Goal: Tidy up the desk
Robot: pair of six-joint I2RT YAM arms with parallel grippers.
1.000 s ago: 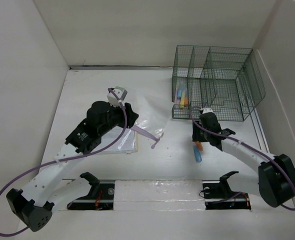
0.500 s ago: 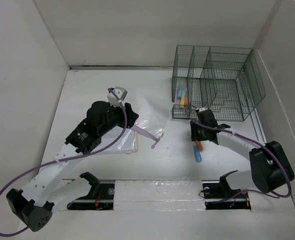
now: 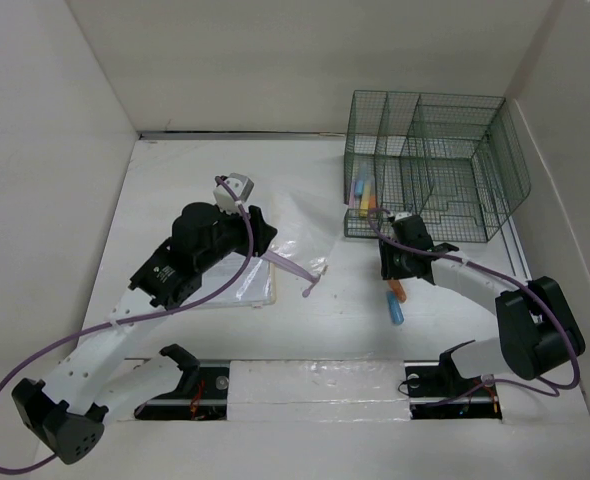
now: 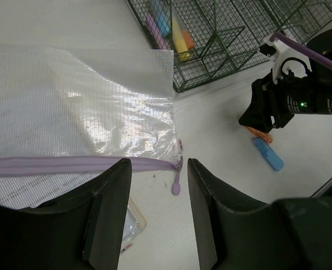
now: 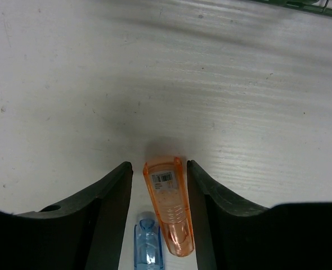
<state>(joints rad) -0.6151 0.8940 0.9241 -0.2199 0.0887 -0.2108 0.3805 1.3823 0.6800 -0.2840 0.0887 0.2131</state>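
The right arm has folded inward, carrying the right gripper [image 5: 158, 171] slightly left above the plain white matte desk [image 5: 155, 84]. Its fingers stand apart astride an orange translucent plastic highlighter [image 5: 169, 211], seemingly without contact. The left gripper [image 4: 157, 169], likewise spread, hangs over a clear mesh zip pouch [image 4: 70, 112].

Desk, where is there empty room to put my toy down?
The back-left desk, between the left wall and the green rack, is bare. So is the patch between the pouch and the markers. It's crowded by the right gripper, over the orange marker and blue marker.
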